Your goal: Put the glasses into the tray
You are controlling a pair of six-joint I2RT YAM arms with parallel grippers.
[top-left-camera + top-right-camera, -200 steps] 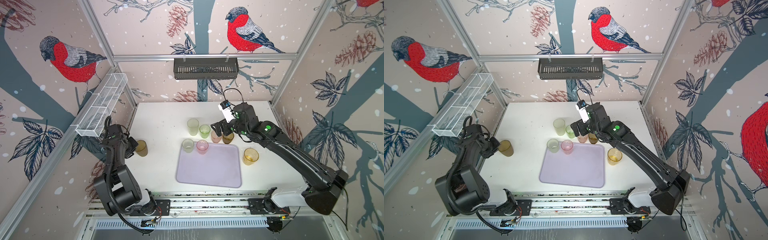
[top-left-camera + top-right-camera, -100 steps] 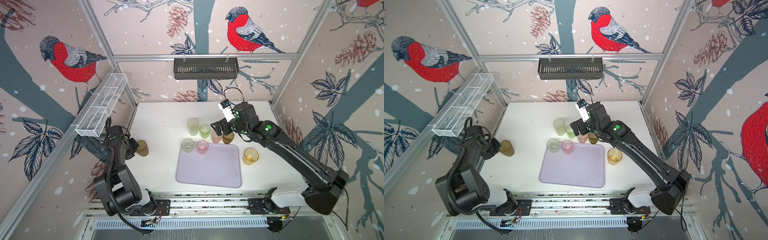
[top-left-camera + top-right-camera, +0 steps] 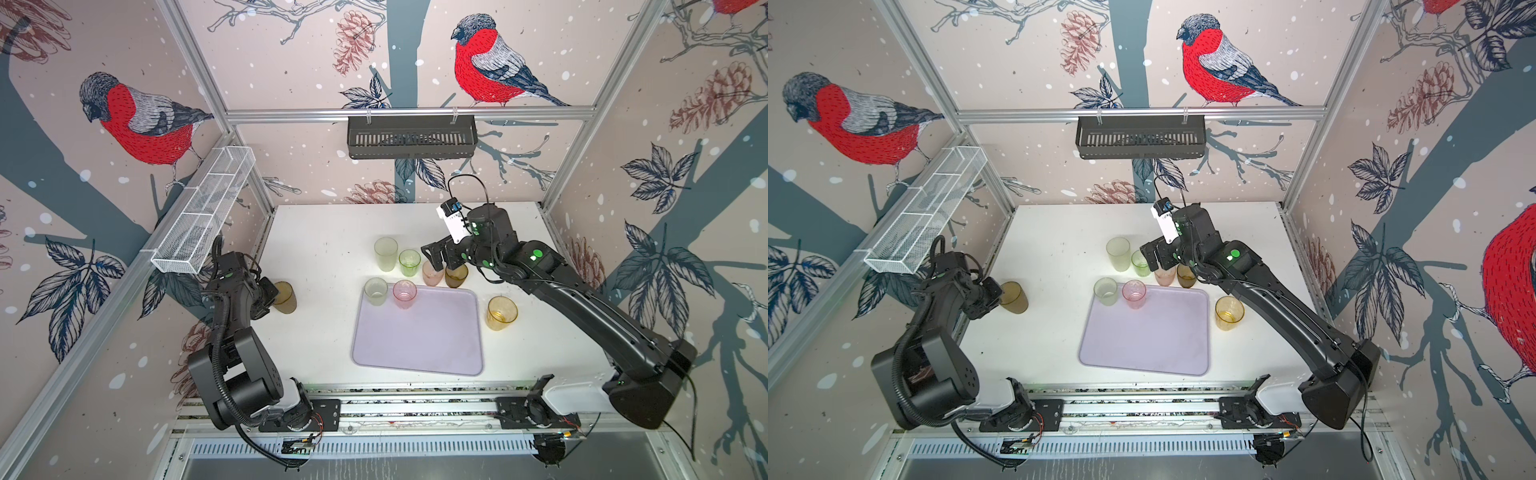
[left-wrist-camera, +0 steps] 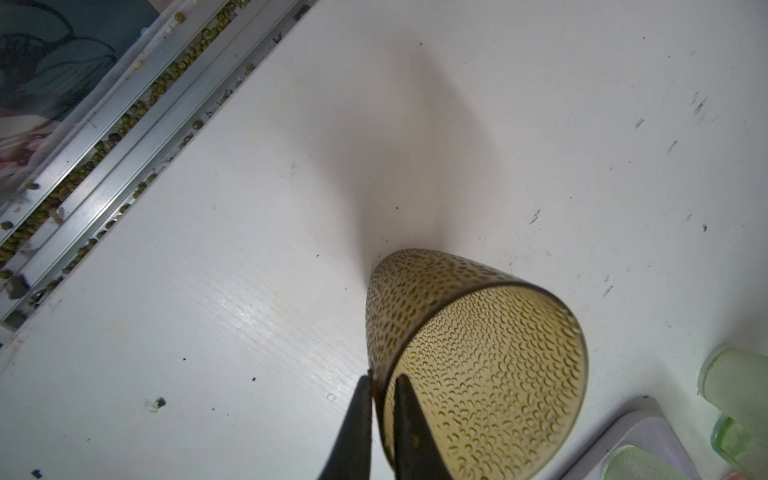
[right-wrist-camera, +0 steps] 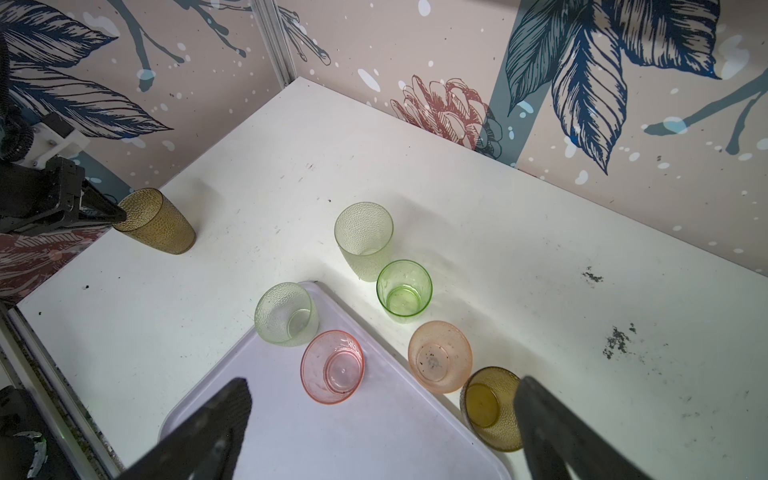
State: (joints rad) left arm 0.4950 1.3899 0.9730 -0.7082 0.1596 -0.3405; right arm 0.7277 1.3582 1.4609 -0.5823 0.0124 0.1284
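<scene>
The lilac tray (image 3: 419, 345) (image 3: 1146, 340) lies mid-table. A pink glass (image 3: 404, 294) and a frosted glass (image 3: 376, 291) stand at its far left corner. Behind it stand pale green (image 3: 385, 253), bright green (image 3: 409, 262), peach (image 3: 432, 274) and small brown (image 3: 456, 276) glasses; an amber one (image 3: 502, 312) is to its right. My left gripper (image 3: 272, 291) (image 4: 382, 386) is slightly open around the rim of a tall brown glass (image 3: 285, 297) (image 4: 478, 365) at the left. My right gripper (image 3: 436, 259) (image 5: 380, 415) hangs open above the peach and small brown glasses.
A black slotted basket (image 3: 411, 137) hangs on the back wall and a white wire mesh basket (image 3: 203, 216) on the left wall. The metal frame rail (image 4: 83, 153) runs close beside the tall brown glass. Walls enclose the white table (image 3: 324, 232).
The left gripper has stayed at the tall brown glass. The right arm and the other glasses have not moved.
</scene>
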